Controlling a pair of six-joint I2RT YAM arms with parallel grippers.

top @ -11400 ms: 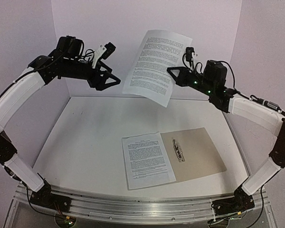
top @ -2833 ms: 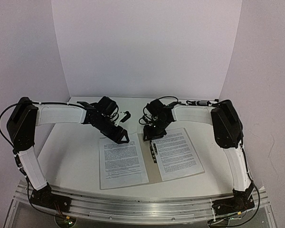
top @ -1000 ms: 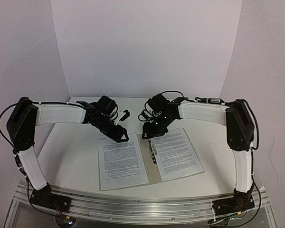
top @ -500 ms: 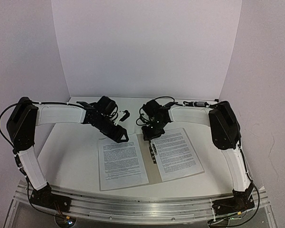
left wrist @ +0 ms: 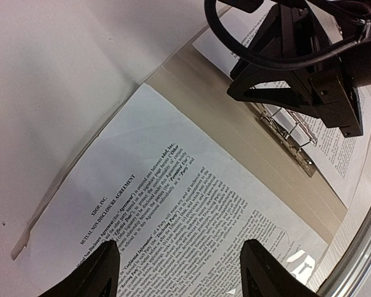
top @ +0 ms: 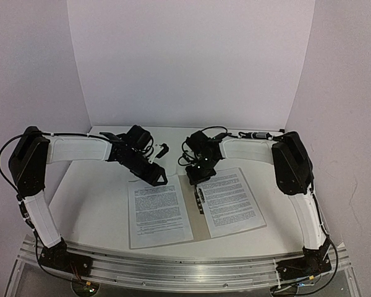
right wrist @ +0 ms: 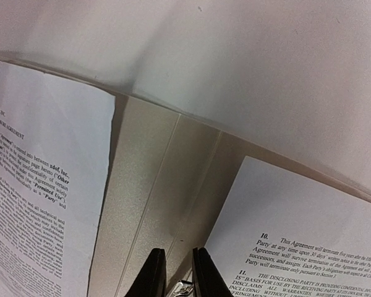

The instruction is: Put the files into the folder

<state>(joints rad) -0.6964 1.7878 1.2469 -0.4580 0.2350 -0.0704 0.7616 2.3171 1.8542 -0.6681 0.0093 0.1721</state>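
Observation:
The tan folder (top: 196,228) lies open on the table, one printed file (top: 159,210) on its left flap and another file (top: 233,199) on its right flap. A metal fastener (top: 200,198) runs along the spine between them. My left gripper (left wrist: 182,272) hangs open just above the top of the left file (left wrist: 173,204). My right gripper (right wrist: 178,275) points down at the bare spine of the folder (right wrist: 154,185), its jaws drawn to a narrow slit. A bit of the fastener (right wrist: 184,288) shows in that slit; whether it is gripped I cannot tell.
The white table (top: 99,192) is ringed by pale walls at the back and on both sides. An aluminium rail (top: 173,272) with both arm bases runs along the near edge. The two grippers stand close together over the folder's far edge.
My right gripper's jaws are now open a slit and its elbow has swung left. The left arm has come down, the file held up earlier now lies on the folder, and the folder has moved left.

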